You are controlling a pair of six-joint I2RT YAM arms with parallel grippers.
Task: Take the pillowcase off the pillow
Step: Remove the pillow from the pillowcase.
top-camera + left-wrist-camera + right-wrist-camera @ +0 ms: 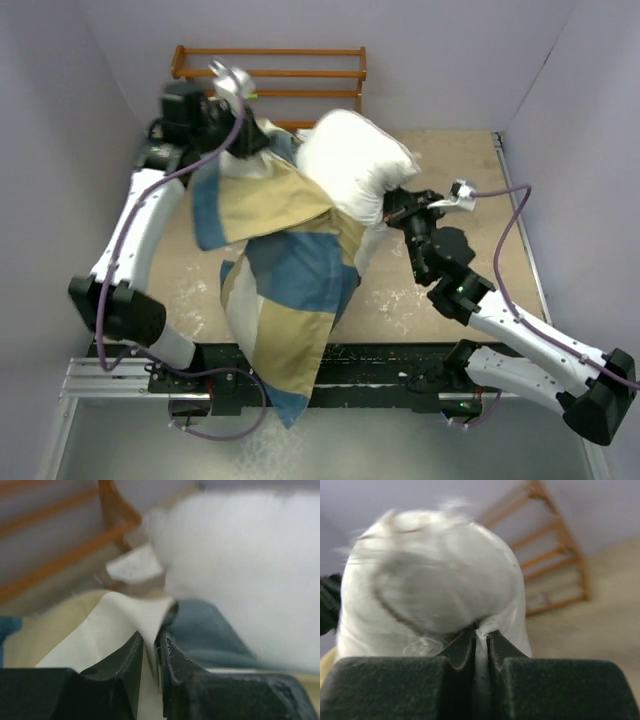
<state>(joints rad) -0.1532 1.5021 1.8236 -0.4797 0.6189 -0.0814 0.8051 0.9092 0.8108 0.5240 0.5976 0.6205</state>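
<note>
Hanging from the raised left gripper (151, 641), the pillowcase (290, 280) is pinched by a cream fold between nearly closed fingers, so its tan and blue length drapes toward the near edge of the table (470, 200). The pillow (355, 160) is clamped at a corner by the tight-jawed right gripper (479, 632), mostly bared, its lower end apparently inside the cover. These opposed grips are judged to allow the two to be drawn apart.
</note>
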